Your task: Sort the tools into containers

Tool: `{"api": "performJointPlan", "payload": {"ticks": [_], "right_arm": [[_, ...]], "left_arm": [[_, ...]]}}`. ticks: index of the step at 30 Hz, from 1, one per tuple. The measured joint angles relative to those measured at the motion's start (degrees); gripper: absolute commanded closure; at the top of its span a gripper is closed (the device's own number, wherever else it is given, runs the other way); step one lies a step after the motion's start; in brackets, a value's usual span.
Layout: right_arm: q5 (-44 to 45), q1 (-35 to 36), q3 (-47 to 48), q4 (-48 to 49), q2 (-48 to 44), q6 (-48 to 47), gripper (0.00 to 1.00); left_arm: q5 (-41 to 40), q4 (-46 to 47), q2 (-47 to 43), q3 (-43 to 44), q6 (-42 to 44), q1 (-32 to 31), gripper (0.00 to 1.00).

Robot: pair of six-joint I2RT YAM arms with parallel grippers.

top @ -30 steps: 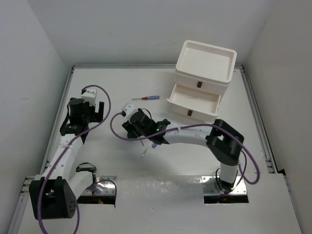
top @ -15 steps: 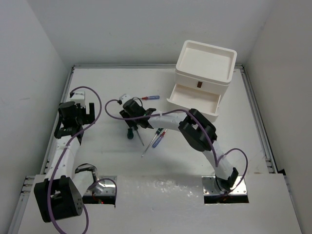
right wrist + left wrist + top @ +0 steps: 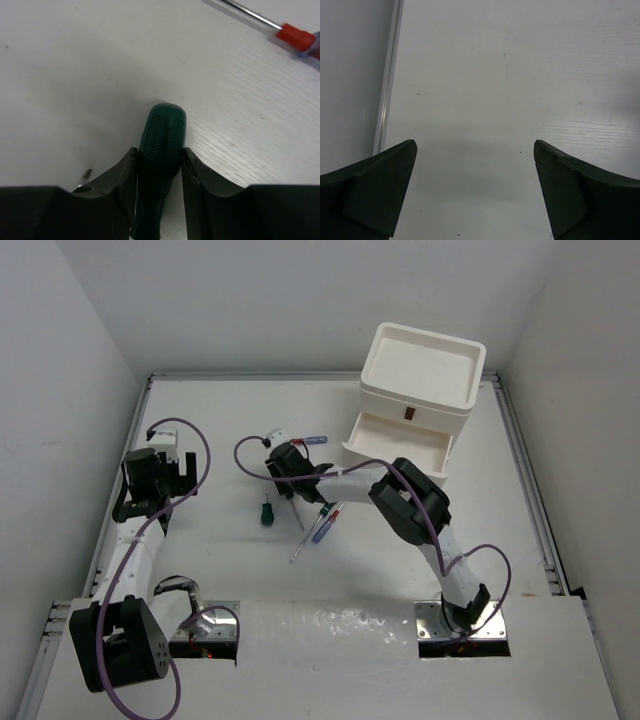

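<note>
While the left tool hangs spread to its widest over bare table, touching nothing, the metal edge rail off to its side, the right tool has both fingers pressed against the sides of the dark-green handle of a long screwdriver. The handle's butt points away from the wrist camera and sits low at the table. Whether it has left the surface cannot be told.

A second ago the left arm reached further toward the middle; it has since drawn back toward the left wall. The right arm, then folded near the centre with its fingers set wider, has come down and narrowed onto the handle. The stubby green screwdriver, covered by the wrist a second ago, now lies in plain view on the table, just left of the held screwdriver's shaft. The drawers have not moved.

Beyond the right tool a blue-and-red screwdriver lies flat, its metal shaft partly hidden behind the wrist in the top view. Just right of the held shaft lie a green-handled screwdriver and a blue-and-red one, partly under the right forearm. Further right, at the table's far corner, stands the white drawer stack, its rimmed tray top uppermost and one open drawer pulled out toward the arms.
</note>
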Motion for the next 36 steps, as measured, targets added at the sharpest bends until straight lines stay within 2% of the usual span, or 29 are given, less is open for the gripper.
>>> {"api": "performJointPlan", "payload": {"ticks": [6, 10, 16, 20, 26, 30, 36], "right_arm": [[-3.3, -2.4, -2.5, 0.5, -1.9, -2.2, 1.00], [-8.6, -2.2, -5.0, 0.2, -5.0, -5.6, 1.00], [-15.0, -1.9, -2.8, -6.8, -17.2, -19.2, 1.00], [-14.9, -3.0, -1.3, -10.2, -28.9, -29.6, 1.00], [-13.3, -11.5, -4.4, -13.5, -40.9, -44.4, 1.00], [-10.4, -16.4, -10.6, -16.4, -42.1, -53.9, 1.00], [-8.3, -18.1, -17.6, -20.2, -40.3, -62.4, 1.00]], "left_arm": [[1.1, 0.0, 0.1, 0.0, 0.0, 0.0, 0.00], [1.5, 0.0, 0.2, 0.0, 0.1, 0.0, 0.00], [2.3, 0.0, 0.4, 0.0, 0.2, 0.0, 0.00], [2.9, 0.0, 0.5, 0.0, 0.2, 0.0, 0.00], [3.8, 0.0, 0.5, 0.0, 0.3, 0.0, 0.00], [4.2, 0.0, 0.5, 0.0, 0.4, 0.0, 0.00], [4.3, 0.0, 0.5, 0.0, 0.5, 0.0, 0.00]]}}
